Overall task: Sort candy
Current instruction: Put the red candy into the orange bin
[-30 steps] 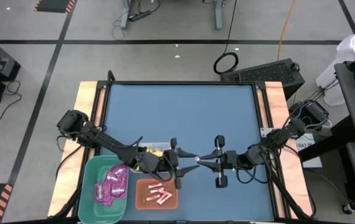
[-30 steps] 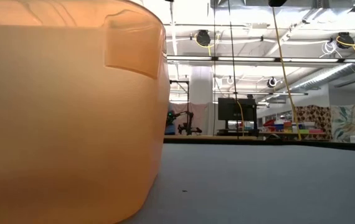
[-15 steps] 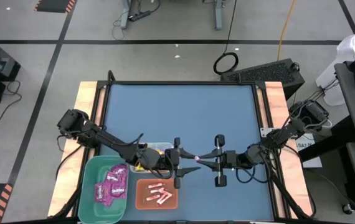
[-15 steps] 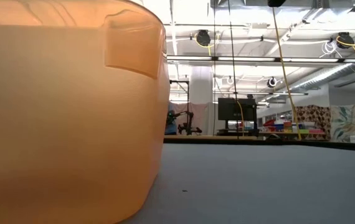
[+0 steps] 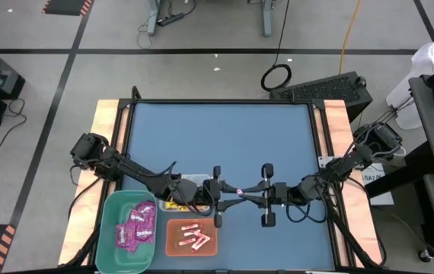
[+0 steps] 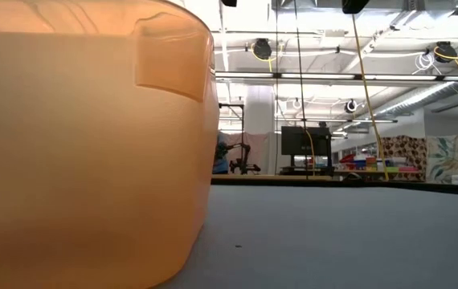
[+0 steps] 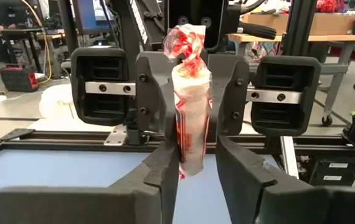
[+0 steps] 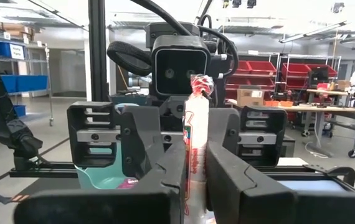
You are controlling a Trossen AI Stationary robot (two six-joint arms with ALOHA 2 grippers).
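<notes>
Light source: ceiling lamps [image 6: 262, 50] in the low view, bright, with white glare across the roof.
Overhead view: even and fairly bright; soft faint shadows on the tabletop [image 5: 221, 144].
Low view: the orange bin [image 6: 84, 144] glows translucent, close and soft-edged.
Wrist views: near fingers [image 7: 165, 171] dark and blurred; the far room is pale and washed out.

You see one pink-and-white stick [image 7: 190, 124] held in mid-air between both arms' fingers (twisted wrapper end uppermost in the left wrist view). More sticks [image 5: 194, 239], magenta packets [image 5: 137, 226] and yellow packets [image 5: 173, 204] lie sorted apart.
</notes>
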